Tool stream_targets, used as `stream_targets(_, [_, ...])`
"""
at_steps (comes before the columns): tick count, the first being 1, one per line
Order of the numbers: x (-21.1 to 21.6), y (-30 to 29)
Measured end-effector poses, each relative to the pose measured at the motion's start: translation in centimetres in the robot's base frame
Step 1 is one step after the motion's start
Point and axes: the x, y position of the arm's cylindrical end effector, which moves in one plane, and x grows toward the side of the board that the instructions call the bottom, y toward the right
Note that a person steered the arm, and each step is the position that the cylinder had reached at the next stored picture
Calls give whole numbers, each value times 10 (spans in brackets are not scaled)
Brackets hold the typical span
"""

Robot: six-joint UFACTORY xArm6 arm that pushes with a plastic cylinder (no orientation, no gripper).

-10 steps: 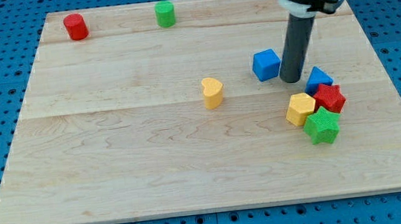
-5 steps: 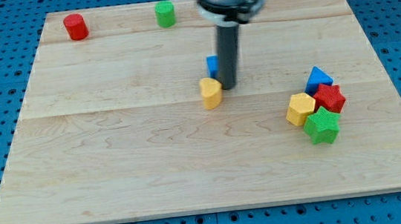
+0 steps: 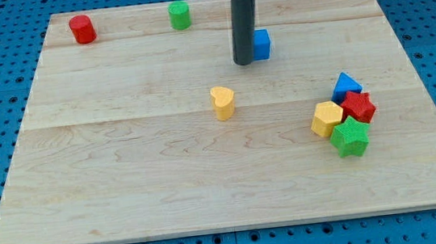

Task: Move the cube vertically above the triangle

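The blue cube (image 3: 262, 44) sits in the upper middle of the wooden board (image 3: 126, 172), partly hidden by my rod. My tip (image 3: 244, 61) rests on the board touching the cube's left side. The blue triangle (image 3: 346, 86) lies at the view's right, at the top of a cluster, well below and to the right of the cube.
A red star (image 3: 358, 106), a yellow hexagon (image 3: 326, 118) and a green star (image 3: 351, 136) crowd under the triangle. A yellow heart (image 3: 222, 102) sits below my tip. A red cylinder (image 3: 81, 28) and a green cylinder (image 3: 180, 15) stand near the top edge.
My tip swept the blue cube left to beside the yellow heart, nudging the heart slightly left, then moved up; the cube is now higher on the board, right of my tip.
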Motion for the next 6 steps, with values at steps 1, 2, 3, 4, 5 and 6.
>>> stream_targets(1, [-22, 38])
stream_targets(2, [-48, 68])
stream_targets(3, [-77, 87])
stream_targets(4, [-86, 119])
stream_targets(5, [7, 144])
stream_targets(6, [79, 224])
